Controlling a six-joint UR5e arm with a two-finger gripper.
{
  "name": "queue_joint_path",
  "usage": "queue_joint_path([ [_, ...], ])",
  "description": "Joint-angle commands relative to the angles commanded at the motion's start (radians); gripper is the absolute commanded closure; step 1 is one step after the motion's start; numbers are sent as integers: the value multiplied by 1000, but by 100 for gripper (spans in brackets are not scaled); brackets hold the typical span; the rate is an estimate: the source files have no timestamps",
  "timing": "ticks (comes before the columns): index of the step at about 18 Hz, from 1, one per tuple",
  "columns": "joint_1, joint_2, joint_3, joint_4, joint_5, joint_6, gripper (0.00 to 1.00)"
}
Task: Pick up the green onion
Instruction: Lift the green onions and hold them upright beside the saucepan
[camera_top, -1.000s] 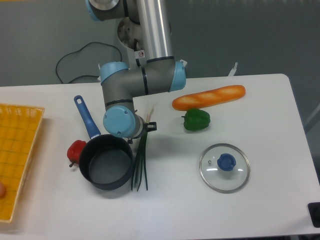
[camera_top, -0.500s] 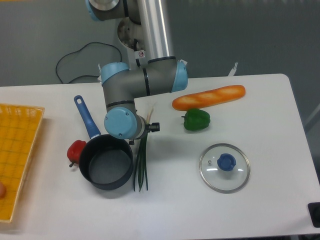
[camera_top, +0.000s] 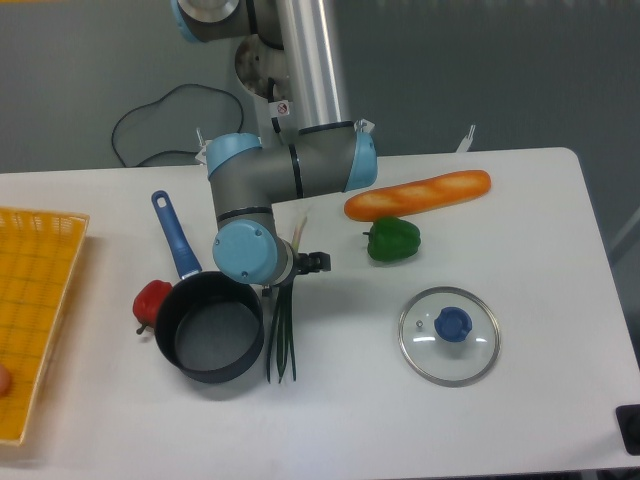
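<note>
One onion (camera_top: 283, 335) is lying on the white counter (camera_top: 540, 260), just right of the pot (camera_top: 211, 326). Its long axis is running nearly straight up and down in the view, tilted slightly: pale end (camera_top: 299, 231) pointing away toward the arm, dark green tips fanning toward the near edge. The middle of the stalks is passing under the arm's wrist.

Arm (camera_top: 290, 170) is coming down from the top, elbow bent left, blue-capped wrist hanging low over the onion beside the pot's rim. Tool (camera_top: 300, 265) is mostly hidden behind the wrist; only a small black part is showing at the right, but it is released.

Count: one black pot with a blue handle (camera_top: 175, 236), one glass lid (camera_top: 449, 335) with a blue knob, one baguette (camera_top: 418, 194), one green pepper (camera_top: 393, 240), one red pepper (camera_top: 152, 302) touching the pot's left side, one yellow basket (camera_top: 35, 300) at the left edge.
</note>
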Motion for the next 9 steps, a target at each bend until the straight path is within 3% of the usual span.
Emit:
queue_joint_path([
  [9, -8, -12, -28, 0, 8, 11, 8],
])
